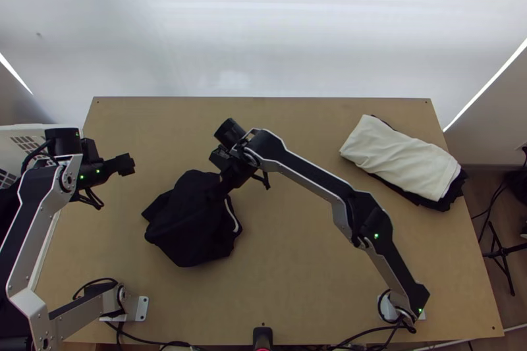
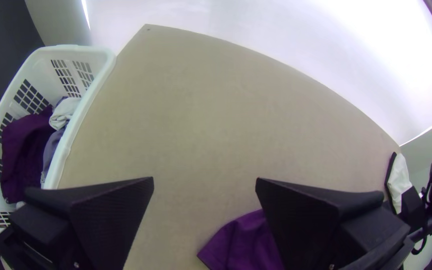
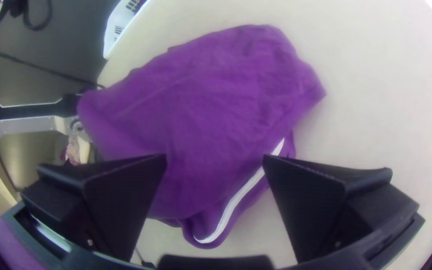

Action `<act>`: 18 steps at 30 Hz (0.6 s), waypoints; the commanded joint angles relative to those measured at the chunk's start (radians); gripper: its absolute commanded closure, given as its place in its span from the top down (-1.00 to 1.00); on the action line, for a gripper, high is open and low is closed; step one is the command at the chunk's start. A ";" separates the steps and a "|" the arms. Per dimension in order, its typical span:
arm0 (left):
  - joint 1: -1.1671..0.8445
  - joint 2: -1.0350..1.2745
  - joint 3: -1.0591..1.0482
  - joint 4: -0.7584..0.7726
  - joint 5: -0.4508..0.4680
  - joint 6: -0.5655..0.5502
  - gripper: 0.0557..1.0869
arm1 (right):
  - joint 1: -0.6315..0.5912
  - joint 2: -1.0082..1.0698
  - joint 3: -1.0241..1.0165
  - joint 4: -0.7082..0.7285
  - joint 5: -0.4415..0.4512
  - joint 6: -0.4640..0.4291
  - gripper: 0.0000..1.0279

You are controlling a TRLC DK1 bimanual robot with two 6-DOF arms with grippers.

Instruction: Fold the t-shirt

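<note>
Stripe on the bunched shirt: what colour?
White; clearest in the right wrist view, along the shirt's edge.

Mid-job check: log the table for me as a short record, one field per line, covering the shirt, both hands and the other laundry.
T-shirt: purple, bunched in a heap left of the table's middle
Shirt detail: white strip along one edge
Left hand: open, empty, over the table's left side
Right hand: open, above the shirt, not gripping it
Far right: white cloth on dark cloth
Left edge: white basket with laundry inside
Fold status: not folded
</note>
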 commanded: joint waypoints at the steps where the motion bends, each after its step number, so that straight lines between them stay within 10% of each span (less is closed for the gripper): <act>1: 0.008 0.013 0.012 0.000 0.002 0.002 0.92 | 0.016 0.060 0.053 -0.081 -0.039 0.005 0.05; 3: 0.008 0.022 0.020 0.000 0.002 0.000 0.92 | 0.007 0.063 0.058 -0.084 -0.079 0.040 -0.90; 14: 0.006 0.062 0.072 0.000 0.000 0.005 0.92 | -0.223 -0.155 -0.033 -0.318 -0.293 0.039 -0.94; 18: -0.003 0.090 0.082 0.002 0.002 0.000 0.92 | -0.366 -0.180 -0.065 -0.517 -0.307 -0.127 -0.94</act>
